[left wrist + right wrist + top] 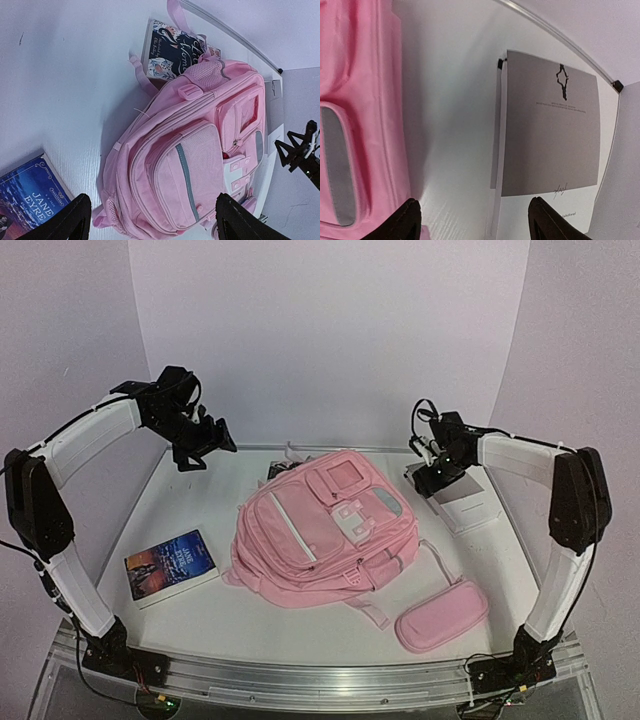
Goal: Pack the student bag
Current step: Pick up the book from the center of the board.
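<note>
Looking down from above, the large pink fabric backpack (320,535) lies flat with its front pockets up, mid-table. To its left lies a blue paperback book (172,566). An oblong pink fabric pencil case (442,615) sits off its near right corner, a thin grey-covered booklet (468,506) lies on its far right, and a dark patterned book (277,470) peeks from under its far left edge. The left gripper (203,447) hangs high beyond the backpack's far left, and the right gripper (431,474) hovers low over the booklet.

From the left wrist, both black fingers (65,220) stand wide apart with nothing between them. The backpack's pockets look zipped shut below.

From the right wrist, the fingers (410,220) are likewise spread wide and empty. The booklet lies flat just beside the backpack's grey-striped flank.

Nothing looks packed yet, so I'd call this the very start. The next move seems to be the right arm descending on the booklet. A thin flat cover needs an edge to pinch, and the backpack needs opening first.

The glossy white tabletop (250,625) has a metal rail along its near edge. Plain pale lilac walls close in behind.
</note>
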Tool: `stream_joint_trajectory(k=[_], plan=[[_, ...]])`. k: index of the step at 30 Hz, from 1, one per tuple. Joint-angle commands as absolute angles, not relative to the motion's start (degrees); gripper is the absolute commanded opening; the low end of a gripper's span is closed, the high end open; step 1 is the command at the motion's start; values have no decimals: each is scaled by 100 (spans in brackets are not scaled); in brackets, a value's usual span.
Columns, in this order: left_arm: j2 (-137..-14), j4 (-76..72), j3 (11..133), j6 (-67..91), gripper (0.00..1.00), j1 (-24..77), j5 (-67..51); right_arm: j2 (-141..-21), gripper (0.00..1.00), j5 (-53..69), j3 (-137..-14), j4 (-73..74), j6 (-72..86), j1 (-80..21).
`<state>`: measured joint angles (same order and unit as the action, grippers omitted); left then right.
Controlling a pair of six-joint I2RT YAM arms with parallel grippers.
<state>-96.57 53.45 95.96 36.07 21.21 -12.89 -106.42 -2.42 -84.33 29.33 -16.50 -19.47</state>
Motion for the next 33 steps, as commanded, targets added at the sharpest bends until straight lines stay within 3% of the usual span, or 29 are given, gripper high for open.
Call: stream_joint_trajectory(k=[1,16,24,28,33], plan=[[-9600,5220,9758,3635,86,2129,-1404,-11088,70,-889,-8444,3013,-2072,-1980],[-9309,5341,9587,3657,86,2130,-1291,-12087,60,-2256,-8634,2111,-2463,-1929],[-9296,5341,9577,3614,86,2127,-1302,-12326,46,-2462,-8657,2019,-2552,-1915],[-9325,5352,9597,3572,86,2129,-1341,-12358,31,-2532,-8637,2021,-2583,-1911],[-9327,5338,9602,3531,86,2126,-1354,-12162,1,-2581,-8613,2021,-2621,-1909]])
